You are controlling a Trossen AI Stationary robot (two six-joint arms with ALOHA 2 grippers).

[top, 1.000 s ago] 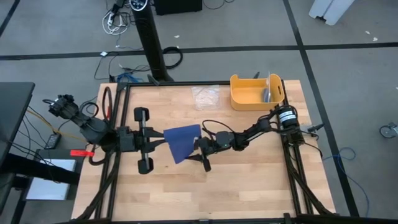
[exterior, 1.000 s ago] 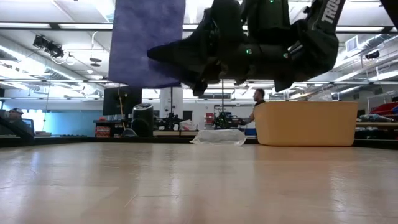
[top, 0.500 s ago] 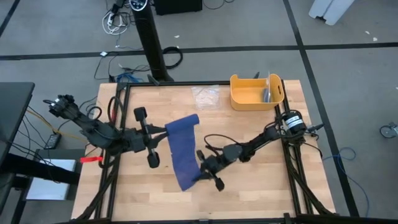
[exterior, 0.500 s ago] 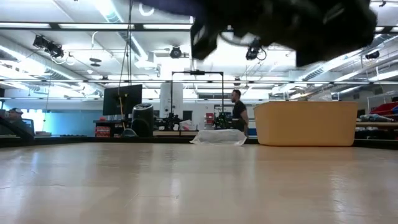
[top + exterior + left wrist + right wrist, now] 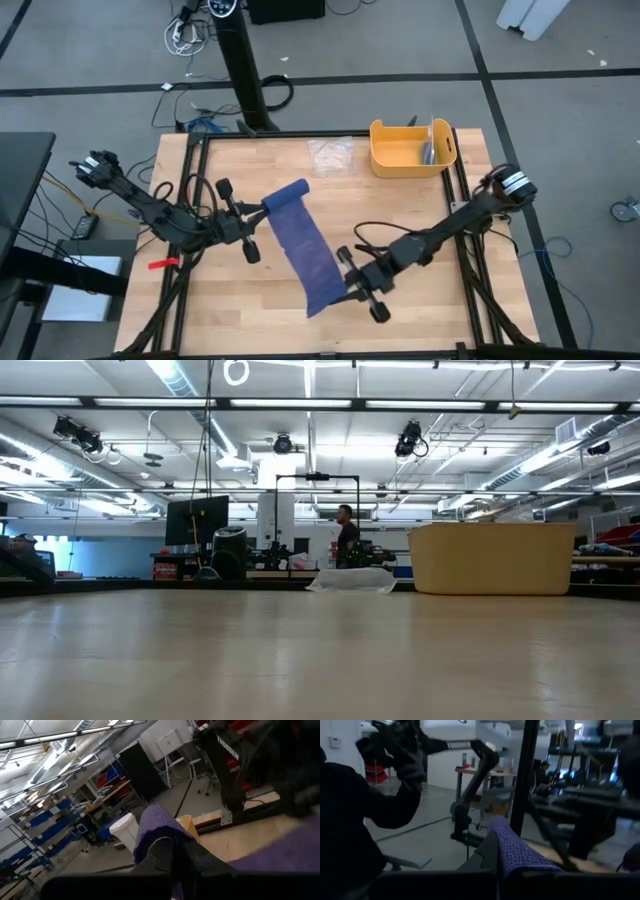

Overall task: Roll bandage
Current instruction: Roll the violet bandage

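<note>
The bandage (image 5: 303,245), a long dark-blue cloth band, is held in the air between my two grippers. It runs straight from the table's middle toward the near edge. My left gripper (image 5: 262,212) is shut on its far end and my right gripper (image 5: 342,287) is shut on its near end. In each wrist view the cloth drapes over that gripper's own fingers. The low view shows neither the grippers nor the bandage, so all of them are well above the tabletop. My left gripper pinches the bandage's far end (image 5: 156,826) between its two shut fingers (image 5: 192,857), coming level from the table's left. The cloth folds over the fingertips. That end is lifted clear of the table. My right gripper pinches the bandage's near end (image 5: 514,851) between its shut fingers (image 5: 487,852), coming from the table's right. The cloth lies over the fingertips. That end is clear of the table, and the band runs away toward the left gripper.
A yellow tub (image 5: 412,148) stands at the table's far right, with a clear plastic wrapper (image 5: 330,155) beside it on its left. A person (image 5: 345,540) stands in the room beyond the table. Bare wood (image 5: 220,310) shows under and around the bandage.
My right gripper has gone toward the table's near edge with the bandage's free end. The band, which was short and hanging, is now drawn out long between the grippers. My left gripper has turned and kept its hold. My right gripper has risen out of the low view.
</note>
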